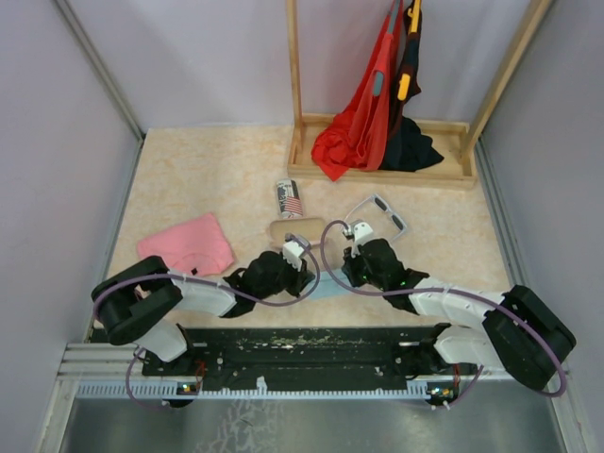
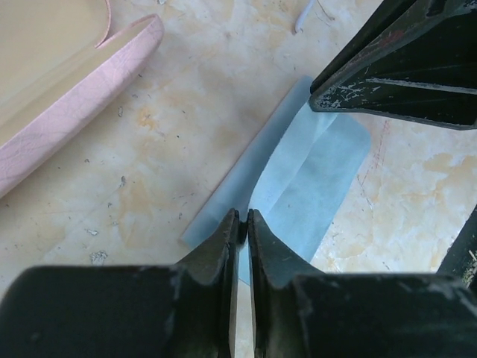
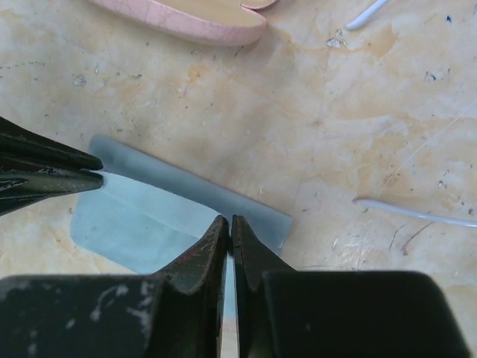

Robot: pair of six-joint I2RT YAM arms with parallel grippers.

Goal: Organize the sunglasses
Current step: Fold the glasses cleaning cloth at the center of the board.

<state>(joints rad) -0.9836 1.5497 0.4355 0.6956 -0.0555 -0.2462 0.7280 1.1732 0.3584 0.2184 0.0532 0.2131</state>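
**Surface:** table [image 1: 217, 179], beige marbled top flecked with small crumbs and scuffs. A black mounting rail [image 1: 311, 344] runs along the near edge.

**Room:** pale lilac walls [image 1: 189, 57] on three sides.

**Rear right:** wooden rack [image 1: 377, 172] hung with a red garment [image 1: 363, 123] and a dark garment [image 1: 412, 148].

**Sunglasses [image 1: 385, 213]:** one white-framed pair with dark lenses, lying flat in front of the rack, just beyond the right arm's wrist. No second pair can be made out.

**Cases:**
- Flag-printed case [image 1: 290, 198], at centre.
- Open pink case [image 2: 74, 89], just nearer than the flag-printed one.

**Cloths:**
- Pink cloth [image 1: 187, 243], at left.
- Folded light-blue cloth [image 2: 313, 179], partly lifted between the two arms.

**Left gripper [image 2: 242, 218]:** fingers almost together, pinching the light-blue cloth's edge.

**Right gripper [image 3: 227, 222]:** fingers pressed together on the cloth's opposite edge.
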